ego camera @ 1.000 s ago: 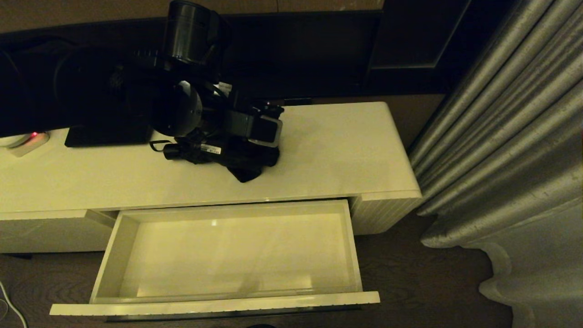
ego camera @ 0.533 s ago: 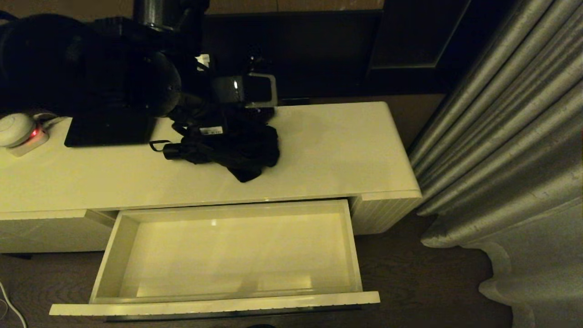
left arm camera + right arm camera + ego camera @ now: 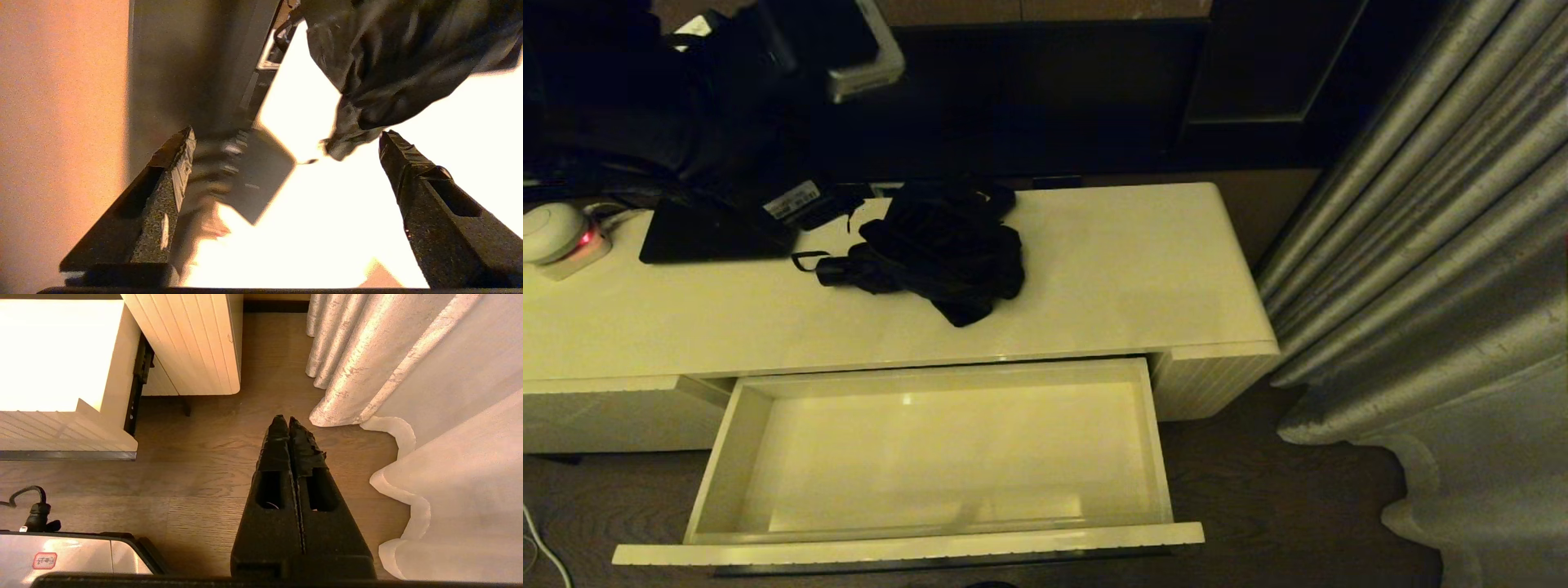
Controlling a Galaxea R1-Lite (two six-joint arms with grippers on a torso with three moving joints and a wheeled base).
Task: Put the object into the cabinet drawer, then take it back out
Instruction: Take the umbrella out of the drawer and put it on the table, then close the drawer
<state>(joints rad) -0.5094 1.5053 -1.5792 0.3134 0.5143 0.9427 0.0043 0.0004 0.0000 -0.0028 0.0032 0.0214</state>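
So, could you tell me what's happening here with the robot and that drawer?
The black folding umbrella lies bunched on the cabinet top, and the drawer below it stands pulled out with nothing inside. The left gripper is raised above the left back part of the cabinet top, jaws open and holding nothing. The right gripper is parked low over the floor beside the curtain, jaws shut and empty.

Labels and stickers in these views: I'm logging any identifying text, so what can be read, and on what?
None is legible.
White label on the black item behind the umbrella: print too small.
Red-outlined sticker on the glossy panel low in the right wrist view: characters too blurred.
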